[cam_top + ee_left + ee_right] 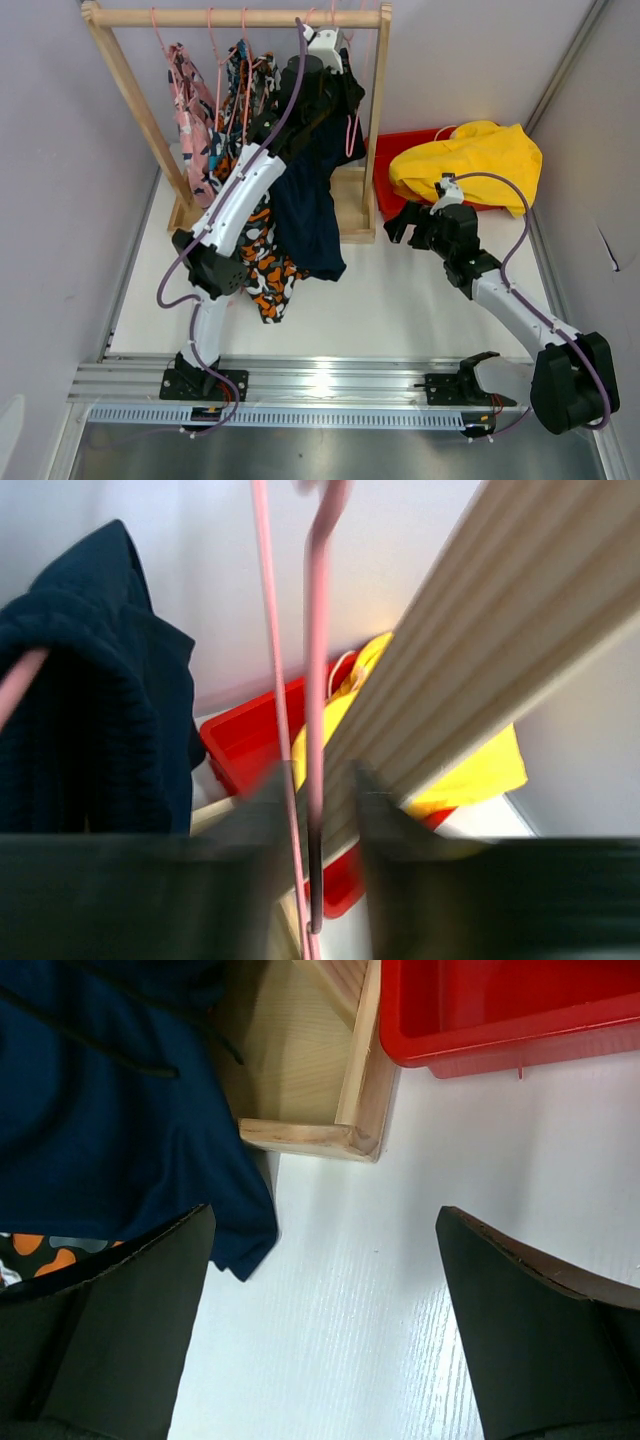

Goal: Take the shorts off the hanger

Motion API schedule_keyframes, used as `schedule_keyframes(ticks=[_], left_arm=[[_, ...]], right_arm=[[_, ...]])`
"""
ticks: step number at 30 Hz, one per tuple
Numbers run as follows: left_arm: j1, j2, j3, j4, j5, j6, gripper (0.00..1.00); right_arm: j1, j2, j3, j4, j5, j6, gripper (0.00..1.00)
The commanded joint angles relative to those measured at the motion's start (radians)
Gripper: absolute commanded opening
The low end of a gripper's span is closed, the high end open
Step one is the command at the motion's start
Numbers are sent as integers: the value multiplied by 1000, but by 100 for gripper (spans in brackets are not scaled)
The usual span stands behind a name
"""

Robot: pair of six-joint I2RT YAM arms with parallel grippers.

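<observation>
1. Left end effector is up high beside the post of the wooden rack. Its two fingers stand close together, and a pink hanger runs straight through the narrow gap. The wrist view is too blurred there, so I cannot tell whether they really pinch it.
2. Just to its left, the navy shorts are draped over a hanger and fall down below it, alongside the arm.
3. Lower down, beside the navy pair, there are the camouflage shorts.
4. Further to its left along the rail, the patterned shorts and the pink shorts hang on their hangers.
5. Over to the right end effector: it is low over the white worktop, fingers spread wide, nothing between them.
6. Right ahead of it sits the corner of the rack's base, with the navy hem off to its left.
7. Ahead and to its right is the red bin, and the yellow shorts lie heaped across it, well clear of the rail.
</observation>
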Motion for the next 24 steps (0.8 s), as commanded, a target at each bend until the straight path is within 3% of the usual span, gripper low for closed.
schedule_keyframes(ticks=[1, 2, 6, 10, 11, 19, 24], left_arm=[[-11, -88, -33, 24, 58, 10, 47], [-22, -116, -51, 0, 56, 21, 63], [-46, -294, -231, -60, -8, 74, 74], [-46, -481, -291, -120, -59, 110, 84], [-46, -544, -292, -143, -76, 120, 98], [-36, -696, -384, -192, -208, 209, 99], [-22, -713, -517, -142, -185, 205, 98]], right_arm=[[30, 1, 8, 32, 53, -8, 100], [38, 1, 10, 25, 59, -13, 99], [73, -6, 8, 20, 95, -14, 99], [105, -13, -7, 14, 113, -10, 100], [112, -16, -12, 14, 136, -8, 99], [167, -45, -46, 8, 181, 12, 99], [184, -76, -55, -18, 202, 6, 99]])
